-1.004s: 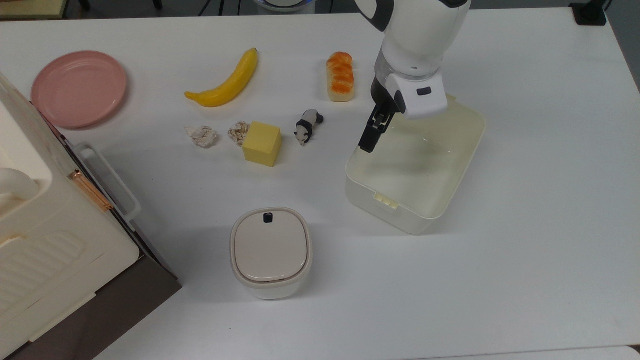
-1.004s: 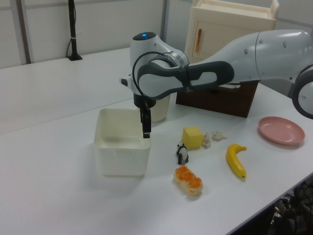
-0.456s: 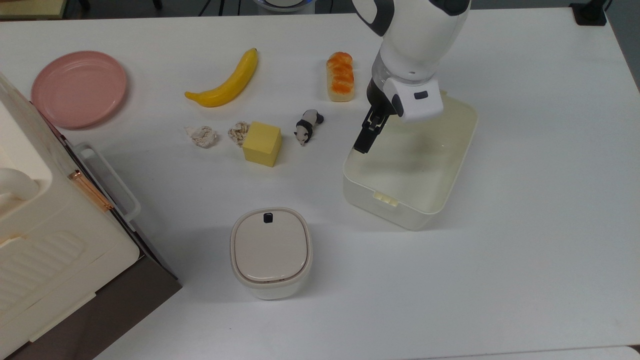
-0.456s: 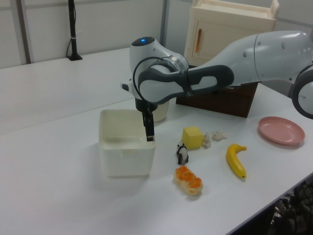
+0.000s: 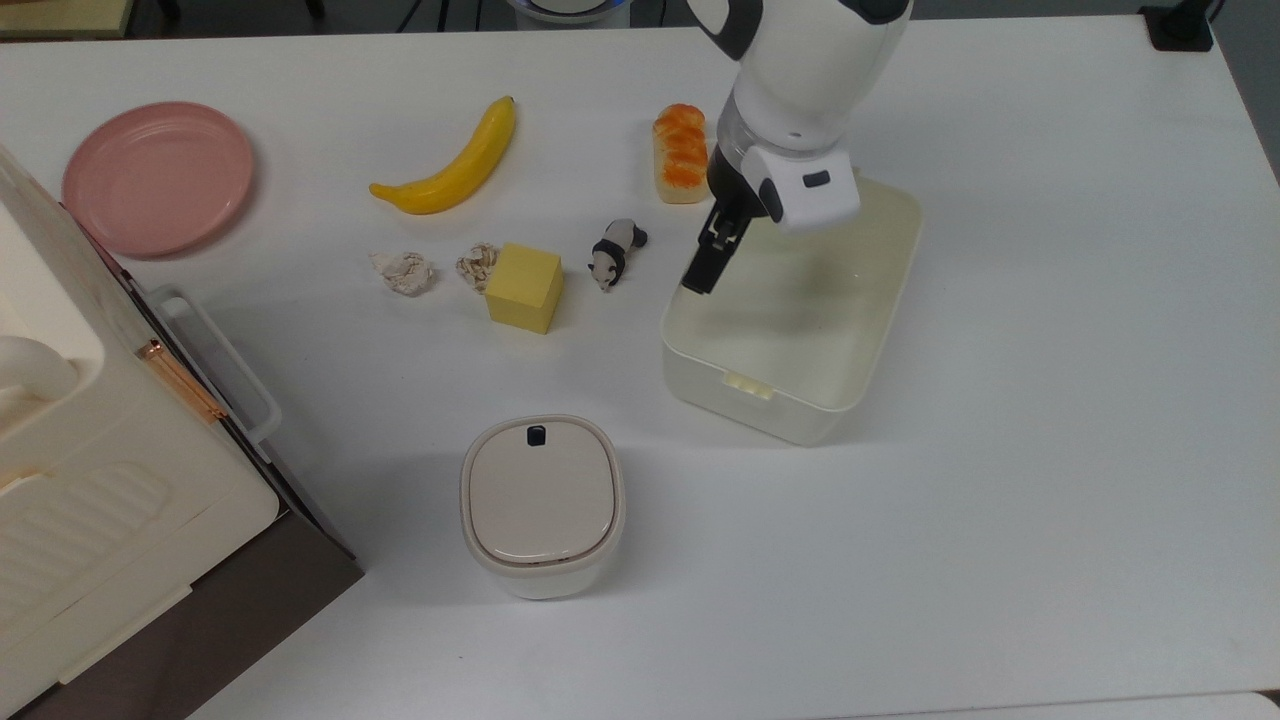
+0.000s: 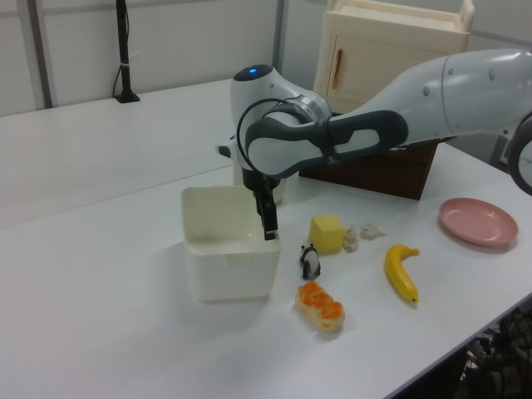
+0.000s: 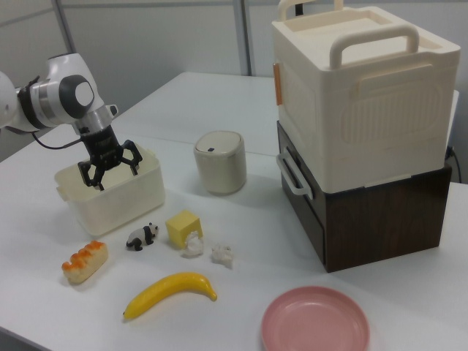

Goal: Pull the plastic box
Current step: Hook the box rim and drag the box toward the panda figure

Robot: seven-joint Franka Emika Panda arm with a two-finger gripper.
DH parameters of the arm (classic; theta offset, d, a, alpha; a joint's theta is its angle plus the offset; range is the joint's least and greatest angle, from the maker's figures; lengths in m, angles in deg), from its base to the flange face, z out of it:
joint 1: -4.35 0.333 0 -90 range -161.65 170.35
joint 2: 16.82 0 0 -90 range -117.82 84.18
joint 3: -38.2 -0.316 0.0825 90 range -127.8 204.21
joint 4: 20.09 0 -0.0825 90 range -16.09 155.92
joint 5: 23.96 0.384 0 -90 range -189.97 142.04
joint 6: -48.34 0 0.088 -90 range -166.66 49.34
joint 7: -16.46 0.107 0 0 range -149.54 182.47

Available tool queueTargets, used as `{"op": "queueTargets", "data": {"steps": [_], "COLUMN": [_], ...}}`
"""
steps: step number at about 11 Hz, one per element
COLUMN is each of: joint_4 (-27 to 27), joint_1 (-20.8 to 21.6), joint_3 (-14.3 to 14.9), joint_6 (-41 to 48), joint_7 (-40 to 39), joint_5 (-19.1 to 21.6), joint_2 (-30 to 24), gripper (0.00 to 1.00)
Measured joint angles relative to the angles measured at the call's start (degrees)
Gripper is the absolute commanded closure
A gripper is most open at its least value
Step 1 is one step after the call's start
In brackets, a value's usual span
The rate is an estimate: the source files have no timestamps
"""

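Observation:
The plastic box (image 5: pixel 800 405) is a cream-white lidless tub on the white table, right of centre in the top view. It also shows in the left view (image 6: pixel 233 274) and the right view (image 7: pixel 117 201). My gripper (image 5: pixel 703 270) reaches down into it at the long wall that faces the toy panda. In the right view the gripper (image 7: pixel 112 173) is open, its black fingers spread just inside that wall. The left view has the gripper (image 6: pixel 269 229) at the box's right-hand corner. I cannot tell if the fingers touch the wall.
A toy panda (image 5: pixel 617 252), a yellow cube (image 5: pixel 525 287) and a bread roll (image 5: pixel 681 150) lie close to the box's left in the top view. Farther left are a banana (image 5: pixel 450 165), a pink plate (image 5: pixel 158 177), a lidded beige container (image 5: pixel 542 500) and a large cabinet (image 5: pixel 90 480).
The box and my gripper have slid together toward the top view's left, nearer the panda and bread roll. In the left view they moved to the right.

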Motion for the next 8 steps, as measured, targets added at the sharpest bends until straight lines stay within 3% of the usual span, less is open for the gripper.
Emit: {"op": "queueTargets", "data": {"steps": [8], "joint_4": [1.6], "joint_1": [-2.2], "joint_3": [0.9], "joint_6": [2.7], "joint_7": [-2.5], "joint_5": [0.0], "joint_2": [-2.1], "gripper": [0.0]}}
